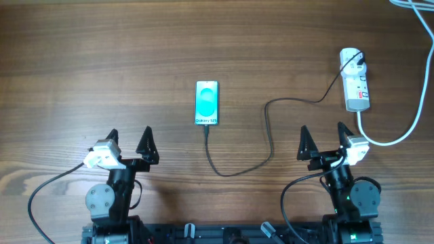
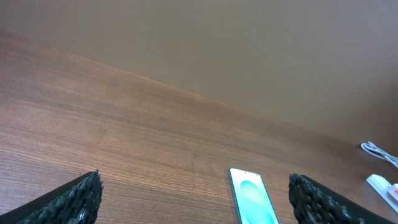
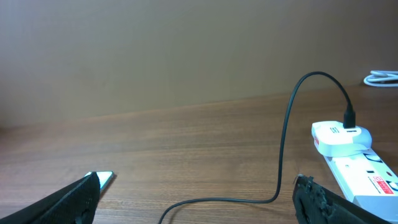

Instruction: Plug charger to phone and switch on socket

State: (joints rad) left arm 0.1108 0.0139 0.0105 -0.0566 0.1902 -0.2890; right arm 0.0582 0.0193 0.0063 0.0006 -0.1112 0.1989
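The phone (image 1: 207, 102) lies flat mid-table with its teal screen up, and shows low in the left wrist view (image 2: 254, 198). The charger (image 1: 270, 129) is a thin black cable. It runs from a white adapter on the socket (image 1: 355, 88), loops toward me, and its tip rests just short of the phone's near end; whether it touches I cannot tell. In the right wrist view the charger (image 3: 283, 162) rises in an arc to the socket (image 3: 354, 168). My left gripper (image 1: 129, 139) (image 2: 196, 200) and right gripper (image 1: 323, 141) (image 3: 196, 202) stand open near the front edge, holding nothing.
A thick white cord (image 1: 407, 129) curves from the socket's near end out to the table's right edge and back to the far right corner. A wall rises behind the table's far edge (image 2: 186, 93). The wood table (image 1: 102, 68) is bare on the left.
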